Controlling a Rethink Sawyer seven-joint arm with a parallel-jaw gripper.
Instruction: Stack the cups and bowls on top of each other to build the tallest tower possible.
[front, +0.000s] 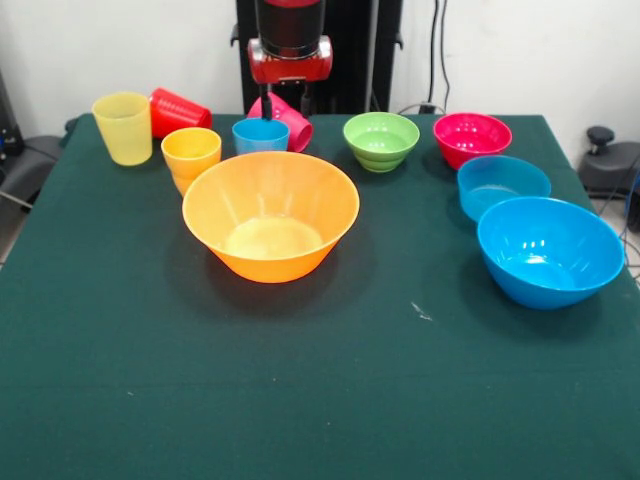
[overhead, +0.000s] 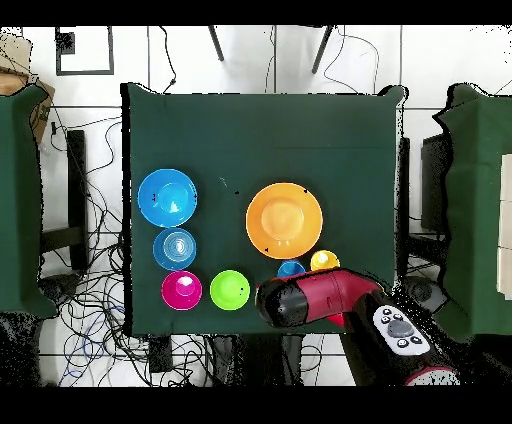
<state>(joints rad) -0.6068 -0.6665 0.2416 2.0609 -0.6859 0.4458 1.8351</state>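
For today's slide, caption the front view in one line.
Sawyer's arm hangs behind unstacked cups and bowls, large blue bowl foremost on the green table.

The red and black arm (front: 290, 40) comes down from the top edge in the front view, its red wrist housing ending in a short dark end effector (front: 285, 102) held low over the far side of the counter (front: 320, 380). The end effector is spread. In the overhead view the arm (overhead: 330, 298) lies nearly level, reaching from the lower right toward the left, its rounded red and black head at the counter's bottom edge.
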